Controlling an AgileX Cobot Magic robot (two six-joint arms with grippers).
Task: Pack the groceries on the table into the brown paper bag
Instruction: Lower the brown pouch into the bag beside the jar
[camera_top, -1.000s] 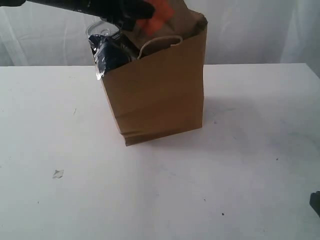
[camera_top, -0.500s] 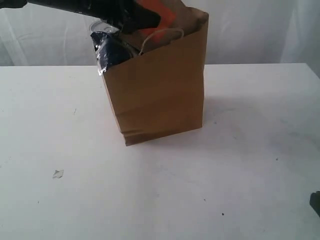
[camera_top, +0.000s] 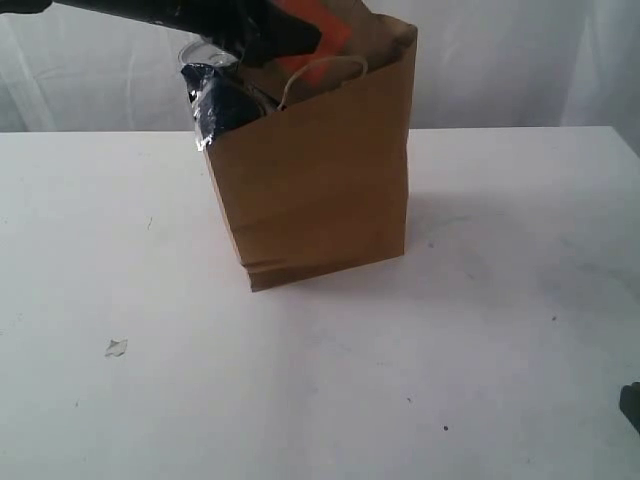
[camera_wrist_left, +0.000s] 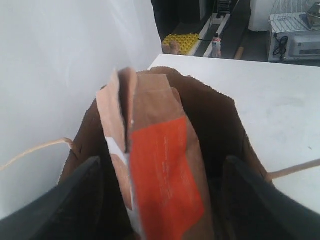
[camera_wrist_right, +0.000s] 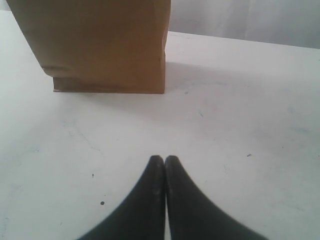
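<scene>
We find open surface (camera_top: 330, 390) at three, six and nine o'clock of the brown paper bag (camera_top: 320, 190); orange-brown pouch (camera_wrist_left: 162, 170) and long navy packet (camera_top: 220, 105) crowd its mouth.

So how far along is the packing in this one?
Nearly finished, it seems. Done: the packet and jar poke out of the bag. In hand: the pouch stands in the bag between the fingers of the open left claw, not gripped. Left: no grocery shows on the table. The right claw is shut and holds nothing. What lies deeper in the bag is hidden.
</scene>
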